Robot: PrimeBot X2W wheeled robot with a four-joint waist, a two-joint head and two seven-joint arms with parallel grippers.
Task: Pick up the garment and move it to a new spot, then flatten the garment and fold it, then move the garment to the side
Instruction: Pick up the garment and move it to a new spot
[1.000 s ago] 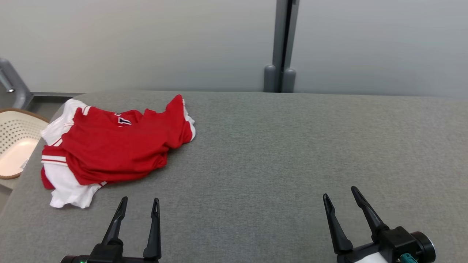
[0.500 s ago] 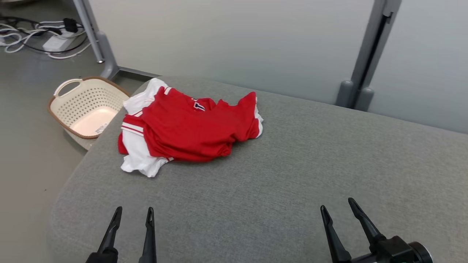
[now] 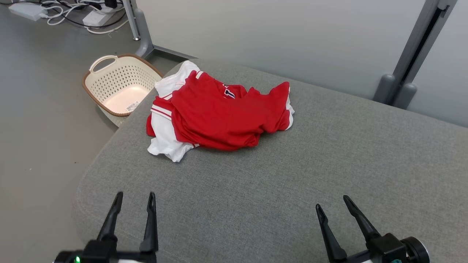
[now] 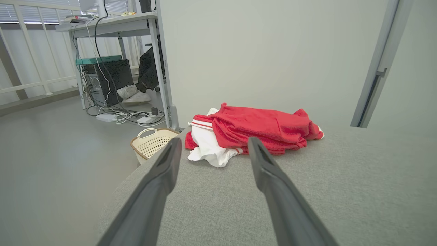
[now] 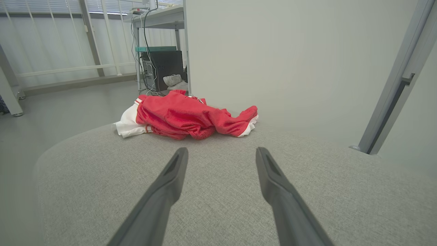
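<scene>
Left gripper [image 3: 135, 194], right gripper [image 3: 331, 202] low in head view, bodies cut off by frame — both spread wide, holding nothing. Bare grey padded surface [image 3: 292, 175] ahead, broad open room. Garment [image 3: 226, 120] crumpled near far-left corner, underside hidden — basket [image 3: 120, 78] on floor beyond rounded edge, part-covered.

I can't read the crest [image 3: 229, 93] on the shirt [image 3: 223, 120]; at its ten o'clock, the table [image 3: 292, 175] hides the basket's [image 3: 120, 78] near corner.

The garment [image 3: 219, 117], a red-and-white jersey, lies crumpled in a loose heap; near the grey surface's far-left corner.
</scene>
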